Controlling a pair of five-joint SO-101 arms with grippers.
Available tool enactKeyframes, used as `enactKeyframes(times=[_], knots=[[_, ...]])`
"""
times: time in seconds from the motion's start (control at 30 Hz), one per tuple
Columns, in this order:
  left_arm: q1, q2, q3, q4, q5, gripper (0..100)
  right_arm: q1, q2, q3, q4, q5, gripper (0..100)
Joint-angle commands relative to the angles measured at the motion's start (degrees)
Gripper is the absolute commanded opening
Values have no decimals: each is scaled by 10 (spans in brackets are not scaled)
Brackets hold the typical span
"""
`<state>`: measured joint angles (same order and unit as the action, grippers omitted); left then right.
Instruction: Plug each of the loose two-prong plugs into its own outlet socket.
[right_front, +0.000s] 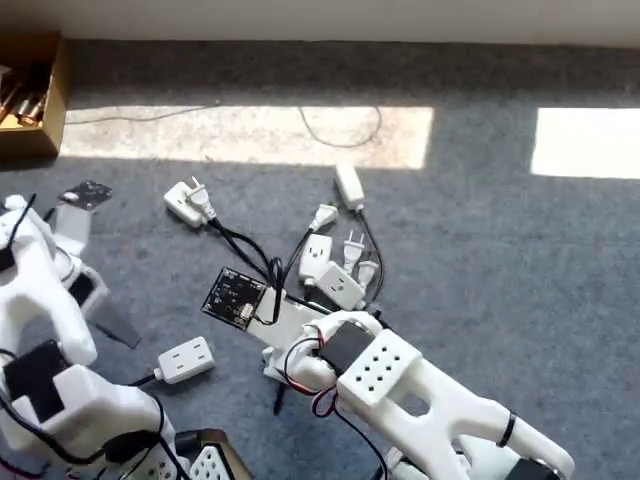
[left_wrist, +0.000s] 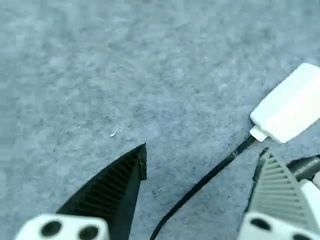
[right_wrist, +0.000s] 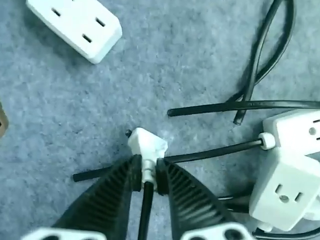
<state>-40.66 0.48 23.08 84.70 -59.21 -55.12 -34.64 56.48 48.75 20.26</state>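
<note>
1. The box (right_front: 30, 95) is sitting at the far left edge of the carpet (right_front: 500, 260).
2. The left gripper (left_wrist: 203, 150) is hovering over the carpet with its fingers spread wide, grasping nothing. A black cord (left_wrist: 200, 185) is running between the fingers to the single outlet (left_wrist: 292, 102), which is lying just past the fingertips.
3. In the high view, that outlet is lying face up between the two arms. A pronged block (right_front: 187, 203) is lying farther back, with black leads trailing from it.
4. The board (right_front: 235, 297) is mounted on the right arm's wrist, above the carpet, and dark leads are passing beside it.
5. The right gripper (right_wrist: 148, 167) is clenching a plug (right_wrist: 147, 142) at its neck, where its lead comes out. The plug's head is pointing away from the fingers, low over the carpet and well apart from the single outlet. Whether it is touching the carpet cannot be told.
6. The paired outlets (right_wrist: 287, 192) are lying against each other near the held plug, with black leads crossing between them and it.
7. Loose plugs (right_front: 352, 250) are lying right beside that pair, prongs bare.
</note>
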Motion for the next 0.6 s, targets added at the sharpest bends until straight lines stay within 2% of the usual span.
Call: enactKeyframes(times=[0.0,0.13,0.23,0.37,0.43,0.57], knots=[[36,-117,135,-54,-71,326,45,-56,-5,7,-2,7],[87,-245,272,-88,-99,327,92,-156,-39,87,6,7],[130,-323,355,-91,-99,327,94,-233,-59,153,9,7],[180,-398,432,-91,-98,327,94,-306,-57,185,9,7],[197,-420,455,-109,-77,327,94,-317,-48,196,9,7],[231,-428,495,-197,-27,322,94,-321,-24,196,6,7]])
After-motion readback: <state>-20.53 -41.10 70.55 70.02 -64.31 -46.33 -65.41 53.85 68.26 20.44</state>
